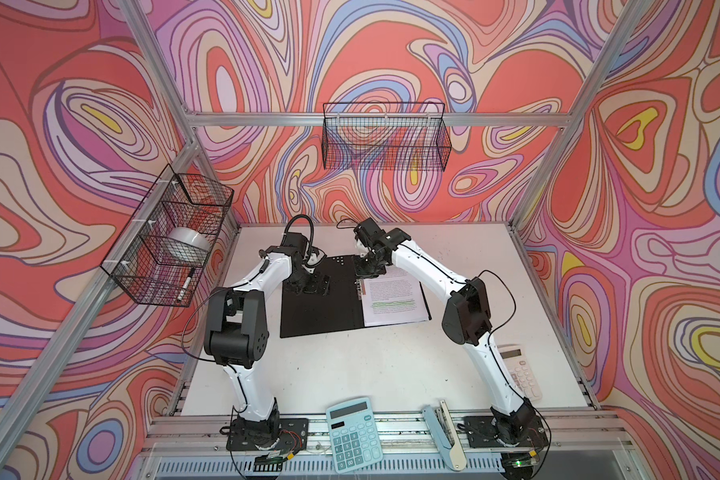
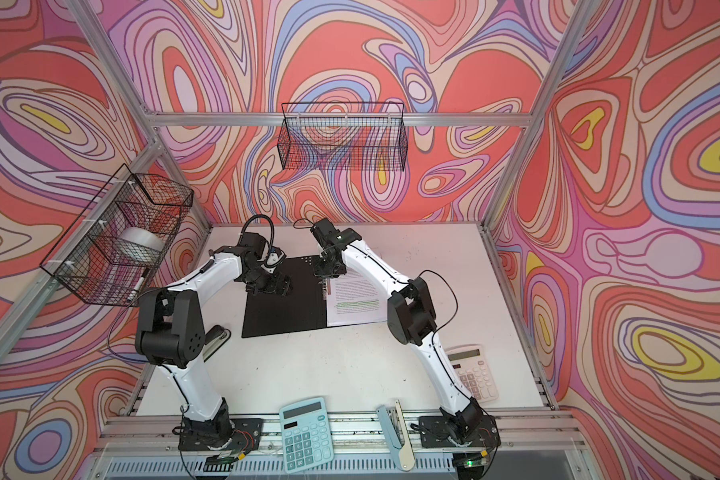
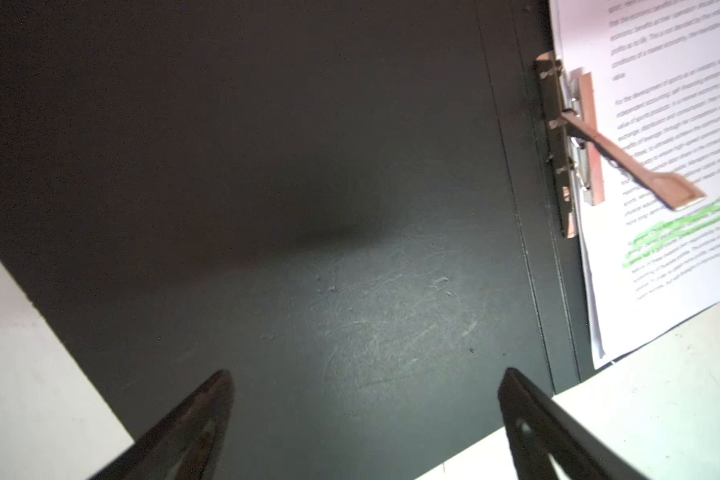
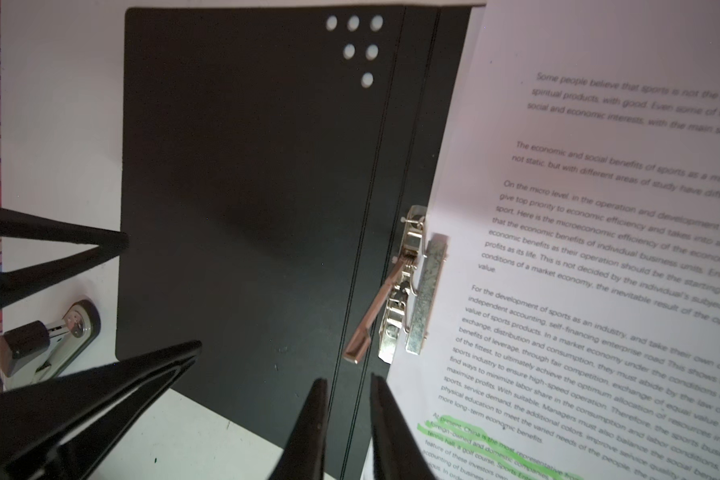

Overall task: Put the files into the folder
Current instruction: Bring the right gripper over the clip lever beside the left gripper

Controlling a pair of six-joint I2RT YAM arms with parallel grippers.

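Note:
The folder lies open on the table, black inside up. The files, white printed sheets with green highlighted lines, rest on its right half. Their inner edge sits under the metal clip, whose lever sticks up at an angle. My left gripper is wide open just over the bare left flap, nothing between its fingers. My right gripper hovers over the spine beside the clip, its jaws a narrow gap apart with nothing in it.
A teal calculator and a light blue stapler lie at the front edge. A pink calculator is at the right, a black stapler left of the folder. Wire baskets hang on the walls.

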